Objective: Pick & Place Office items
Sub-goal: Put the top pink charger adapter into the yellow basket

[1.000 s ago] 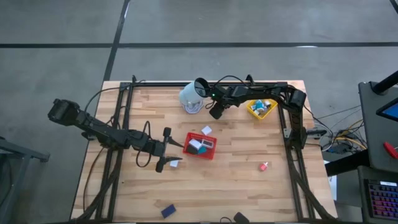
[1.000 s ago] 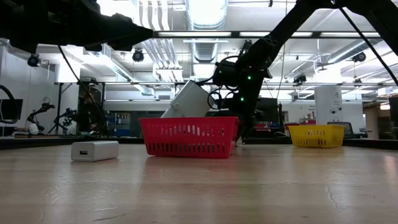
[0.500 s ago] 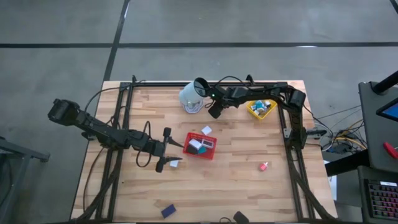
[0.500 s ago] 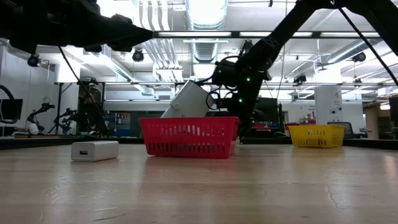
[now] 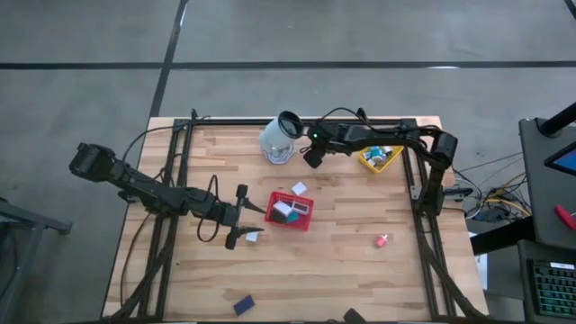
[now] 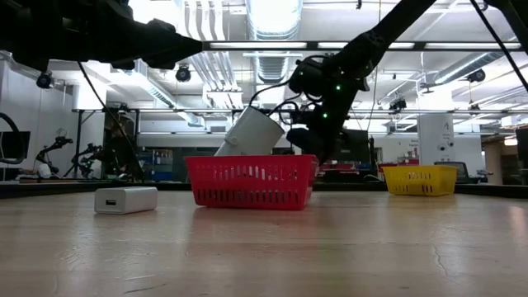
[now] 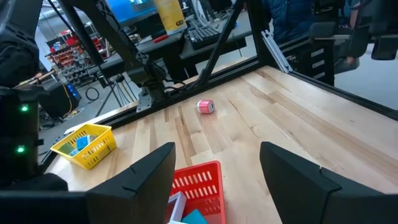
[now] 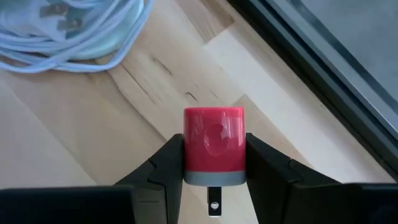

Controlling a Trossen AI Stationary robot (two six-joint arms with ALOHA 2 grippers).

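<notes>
My right tool (image 8: 214,163) grips a red plug (image 8: 214,147) squarely across its sides, above the counter (image 5: 360,270) beside the cup (image 5: 277,140), presumably bound for a tray. My left tool (image 7: 217,174) waits with its jaws apart and empty, beside the red tray (image 5: 290,211).

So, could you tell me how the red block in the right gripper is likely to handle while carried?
The red block looks small and rigid, so it is probably light and unlikely to deform in the right gripper. Its glossy surface suggests a smooth shell that might slip if the grip loosens. Its curved side suggests it could roll if laid down.
</notes>
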